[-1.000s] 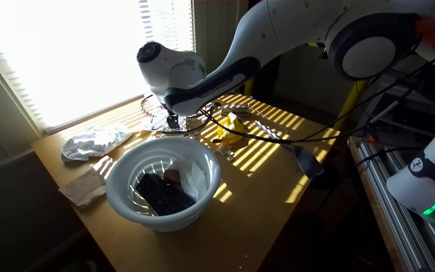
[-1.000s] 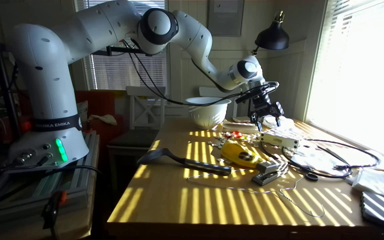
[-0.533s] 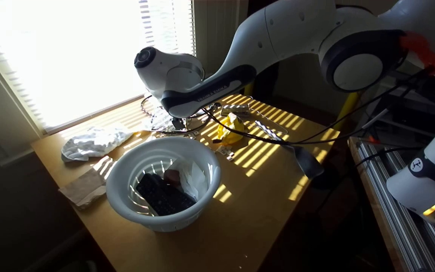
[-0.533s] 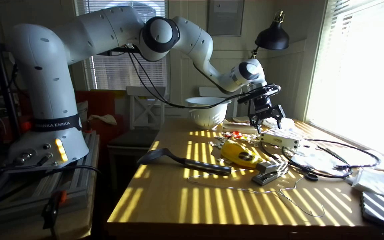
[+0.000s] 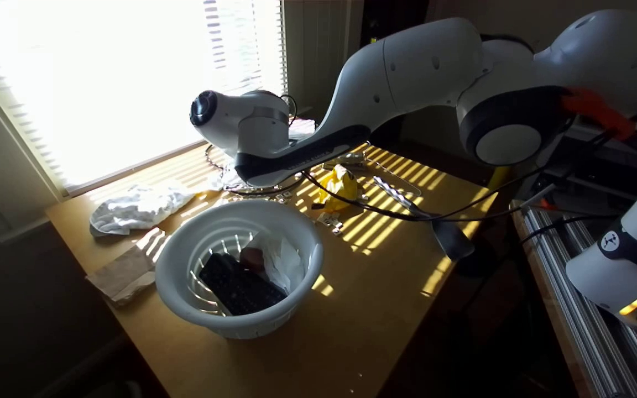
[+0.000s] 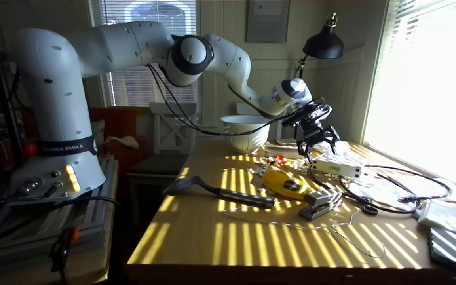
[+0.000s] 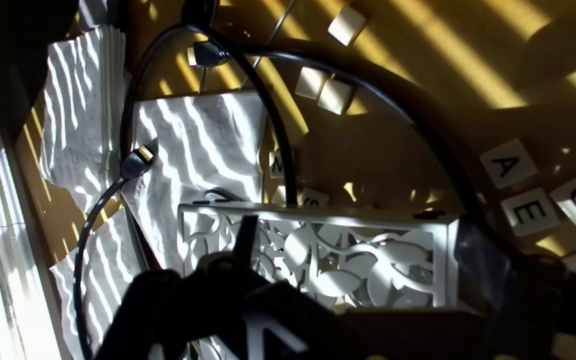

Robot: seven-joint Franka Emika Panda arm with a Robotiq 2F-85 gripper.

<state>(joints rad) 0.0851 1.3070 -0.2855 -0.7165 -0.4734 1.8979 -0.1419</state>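
My gripper (image 6: 322, 155) stands open low over a white box (image 6: 335, 169) with a cut-out leaf pattern. In the wrist view one finger (image 7: 246, 235) lies across the left part of the box's leafy face (image 7: 338, 282), and the other finger (image 7: 485, 260) is beside its right end. Whether the fingers touch it I cannot tell. In an exterior view the arm hides the gripper. A black cable (image 7: 280, 130) with plugs curls behind the box. White folded cloths (image 7: 203, 145) lie to the left, and letter tiles (image 7: 508, 162) to the right.
In an exterior view a white basket (image 5: 257, 327) stands on the table, holding a dark keypad-like object (image 5: 241, 287) and white paper. A yellow bag (image 6: 285, 184), a stapler (image 6: 321, 204), a bent wire (image 6: 267, 223) and a dark spatula (image 6: 246, 198) lie nearby. A lamp (image 6: 323, 43) hangs behind.
The arm's elbow has come down and the gripper has tilted as it moved a little, staying about as high. The box has shifted slightly right in an exterior view. The base light turned from green to yellow.
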